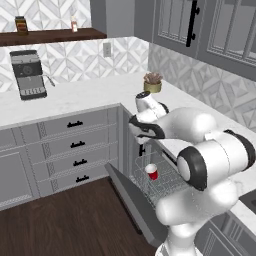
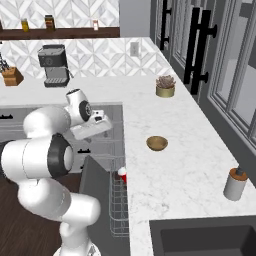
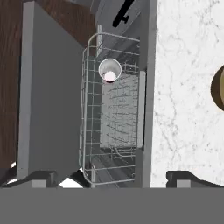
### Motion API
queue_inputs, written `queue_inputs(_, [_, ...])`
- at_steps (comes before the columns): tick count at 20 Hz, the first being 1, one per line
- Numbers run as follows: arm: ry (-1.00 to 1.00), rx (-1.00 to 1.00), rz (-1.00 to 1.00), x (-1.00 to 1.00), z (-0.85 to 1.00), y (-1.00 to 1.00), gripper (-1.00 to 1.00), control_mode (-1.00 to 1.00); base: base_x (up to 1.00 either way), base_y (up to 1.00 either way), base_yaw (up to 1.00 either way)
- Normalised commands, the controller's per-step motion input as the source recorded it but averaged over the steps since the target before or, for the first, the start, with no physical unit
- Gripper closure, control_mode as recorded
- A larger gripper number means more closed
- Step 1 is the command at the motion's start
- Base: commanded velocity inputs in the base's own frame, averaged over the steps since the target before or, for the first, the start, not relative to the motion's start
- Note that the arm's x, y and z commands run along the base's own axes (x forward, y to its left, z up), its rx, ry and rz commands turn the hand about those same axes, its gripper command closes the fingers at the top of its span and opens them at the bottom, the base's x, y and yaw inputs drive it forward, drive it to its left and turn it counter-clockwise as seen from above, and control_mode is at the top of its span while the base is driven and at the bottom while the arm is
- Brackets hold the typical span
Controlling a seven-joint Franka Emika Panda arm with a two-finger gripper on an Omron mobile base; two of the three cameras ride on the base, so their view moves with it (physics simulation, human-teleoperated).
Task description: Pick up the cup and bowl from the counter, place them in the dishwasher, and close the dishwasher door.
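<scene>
The red cup [image 1: 151,172] [image 2: 121,174] stands upright in the grey wire rack [image 3: 114,109] of the dishwasher, white inside showing [image 3: 110,70]. The dishwasher door [image 1: 134,199] [image 3: 48,96] hangs open, dropped toward the floor. The tan-brown bowl [image 2: 157,143] sits on the white marble counter [image 2: 175,165], just right of the dishwasher, and shows cut off at the right edge [image 3: 218,87] of the hand view. My gripper [image 1: 143,147] [image 3: 111,179] hovers above the rack's near end, pointing down, open and empty, fingers [image 3: 43,177] spread wide.
A potted plant [image 2: 165,87] stands at the counter's back. A coffee machine [image 1: 28,74] is on the left counter. A grey soap dispenser [image 2: 235,183] stands near the dark sink [image 2: 200,237]. Grey drawers [image 1: 75,145] flank the dishwasher, above a wood floor [image 1: 65,225].
</scene>
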Motion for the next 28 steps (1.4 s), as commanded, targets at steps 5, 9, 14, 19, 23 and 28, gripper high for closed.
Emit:
queue_inputs(5, [-0.49, 0.20, -0.18, -0.31, 0.01, -0.63, -1.00, -1.00, 0.00, 0.00, 0.00])
queue_inputs(9, [-0.24, 0.15, -0.05, 0.00, 0.35, -0.52, -1.00, -1.00, 0.00, 0.00, 0.00])
queue_inputs(14, [-0.01, 0.06, 0.00, 0.10, 0.02, -0.68, -1.00, -1.00, 0.00, 0.00, 0.00])
queue_inputs(19, [0.01, 0.00, 0.00, 0.35, 0.15, -0.47, -1.00, -1.00, 0.00, 0.00, 0.00])
queue_inputs(23, [0.00, 0.00, 0.00, 0.33, 0.00, -0.48, -1.00, -1.00, 0.00, 0.00, 0.00])
queue_inputs(28, [0.01, 0.00, 0.00, 0.29, -0.01, -0.50, -1.00, -1.00, 0.00, 0.00, 0.00])
